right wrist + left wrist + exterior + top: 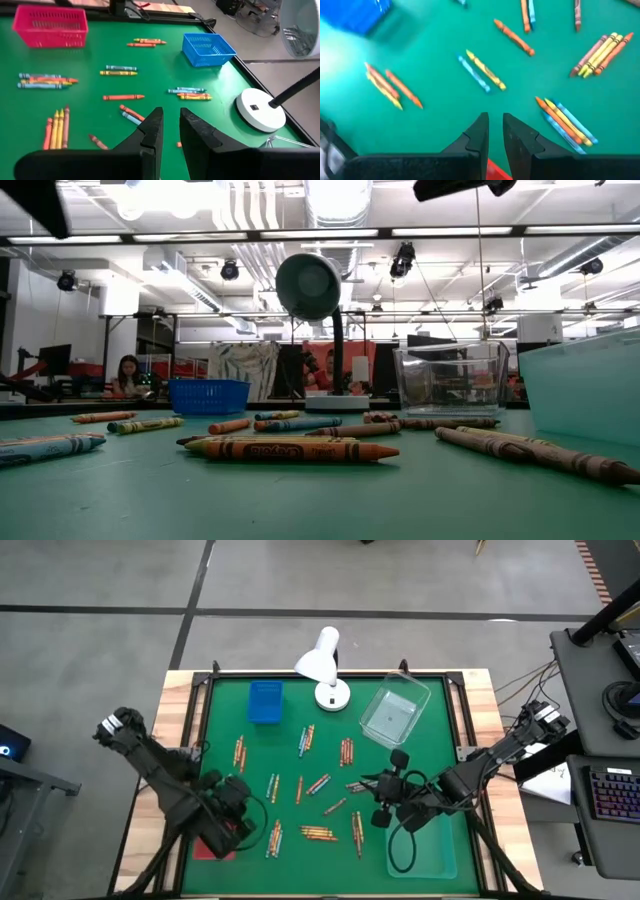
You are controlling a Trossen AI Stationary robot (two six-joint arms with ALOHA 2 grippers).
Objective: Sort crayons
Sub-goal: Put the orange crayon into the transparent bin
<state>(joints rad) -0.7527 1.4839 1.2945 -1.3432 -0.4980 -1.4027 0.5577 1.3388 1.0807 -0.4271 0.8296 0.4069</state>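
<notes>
High view first: the green table (440, 740) is the biggest thing here, with the crayons (318, 833) scattered in little clusters across its middle, none of them visibly sorted yet. Around the edges sit a pale green tray (440, 850) near the right arm, a clear bin (393, 712), a blue basket (265, 701) at the far side, a red basket (51, 25) under the left arm, and a white lamp (322, 665) at the far edge.

Both arms hang over the near half. The left gripper (493, 131) is above the red basket's edge with its fingers nearly pressed together and nothing between them, as far as I can tell. The right gripper (170, 127) hovers over the mat with a narrow gap, also pinching nothing.

Risk, in my opinion: the crayons lie in tight bundles, several touching side by side, so a pinch could catch two colours at once or roll the neighbours away. Fingers this close together would also have to spread before coming down, or they'd just push a crayon along.
</notes>
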